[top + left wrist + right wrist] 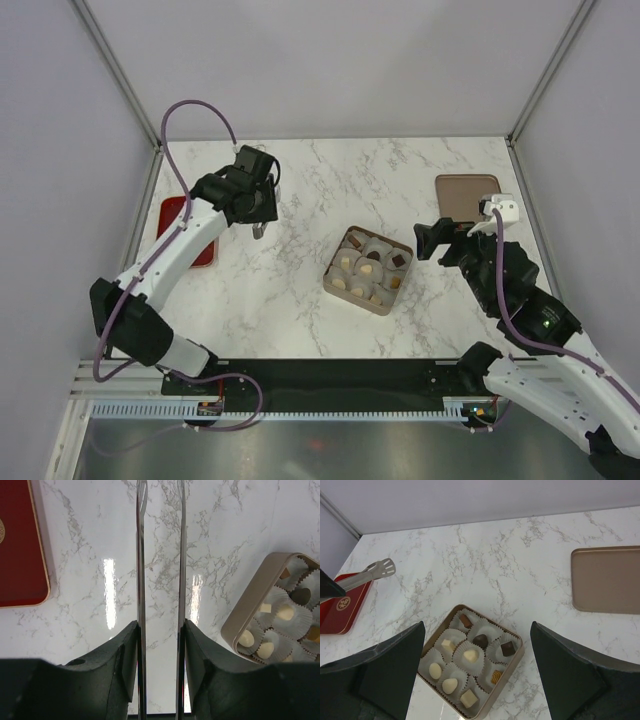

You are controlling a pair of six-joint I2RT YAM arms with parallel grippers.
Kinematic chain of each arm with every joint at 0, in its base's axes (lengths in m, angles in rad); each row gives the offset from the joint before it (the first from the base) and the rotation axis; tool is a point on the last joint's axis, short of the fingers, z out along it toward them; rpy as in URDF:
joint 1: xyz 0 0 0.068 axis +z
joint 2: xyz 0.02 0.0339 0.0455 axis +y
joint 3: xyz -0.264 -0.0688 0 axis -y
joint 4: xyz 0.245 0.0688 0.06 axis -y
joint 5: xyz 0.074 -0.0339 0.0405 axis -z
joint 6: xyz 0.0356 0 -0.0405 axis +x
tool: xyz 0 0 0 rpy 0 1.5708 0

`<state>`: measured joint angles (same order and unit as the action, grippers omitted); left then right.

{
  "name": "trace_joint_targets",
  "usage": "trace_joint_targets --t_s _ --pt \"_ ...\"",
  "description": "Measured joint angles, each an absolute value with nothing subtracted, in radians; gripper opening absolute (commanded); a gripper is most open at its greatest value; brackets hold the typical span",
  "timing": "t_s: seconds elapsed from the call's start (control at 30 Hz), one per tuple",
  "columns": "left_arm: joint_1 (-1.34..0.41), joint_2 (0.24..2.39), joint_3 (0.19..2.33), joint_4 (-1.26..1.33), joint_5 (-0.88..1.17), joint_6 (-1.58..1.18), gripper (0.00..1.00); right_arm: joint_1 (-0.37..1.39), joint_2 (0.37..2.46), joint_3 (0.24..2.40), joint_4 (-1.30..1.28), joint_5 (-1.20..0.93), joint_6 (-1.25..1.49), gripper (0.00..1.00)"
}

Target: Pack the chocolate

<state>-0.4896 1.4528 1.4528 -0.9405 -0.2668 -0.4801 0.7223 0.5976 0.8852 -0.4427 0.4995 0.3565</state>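
Observation:
The square tan box [334, 281] sits mid-table, its white paper cups filled with chocolate [367, 268]. In the right wrist view I see cream pieces [471, 655] and dark pieces [480, 640] in the cups. My left gripper [258, 222] hovers left of the box, shut on metal tongs [140, 555] whose two blades run forward between the jaws [159, 630]. The tongs' tip [382, 569] carries nothing. The box edge [250, 611] lies to their right. My right gripper [432, 240] stands open, right of the box, fingers wide apart [477, 625].
A flat tan lid [466, 194] lies at the back right, also seen in the right wrist view [607, 580]. A red tray [172, 218] rests by the left edge [20, 545]. White marble tabletop surrounds the box.

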Motion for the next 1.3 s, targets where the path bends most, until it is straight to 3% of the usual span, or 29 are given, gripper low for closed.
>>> trace_joint_targets --t_s 0.67,0.7,0.73,1.1,1.3 --pt "-0.458 1.655 1.254 -0.751 -0.224 -0.466 0.47 0.722 0.609 0.883 -0.442 0.493 0.347 0.96" --pt "-0.456 1.658 1.244 -0.752 -0.224 -0.466 0.50 0.722 0.610 0.881 -0.441 0.493 0.347 0.96" --pt "-0.456 1.663 1.234 -0.748 -0.222 -0.466 0.62 0.722 0.611 0.877 -0.441 0.491 0.348 0.96" --pt "-0.455 1.720 1.114 -0.641 -0.171 -0.469 0.64 0.722 0.629 0.864 -0.441 0.467 0.353 0.95" --pt "-0.455 1.745 1.096 -0.610 -0.154 -0.476 0.72 0.722 0.632 0.864 -0.440 0.466 0.355 0.95"
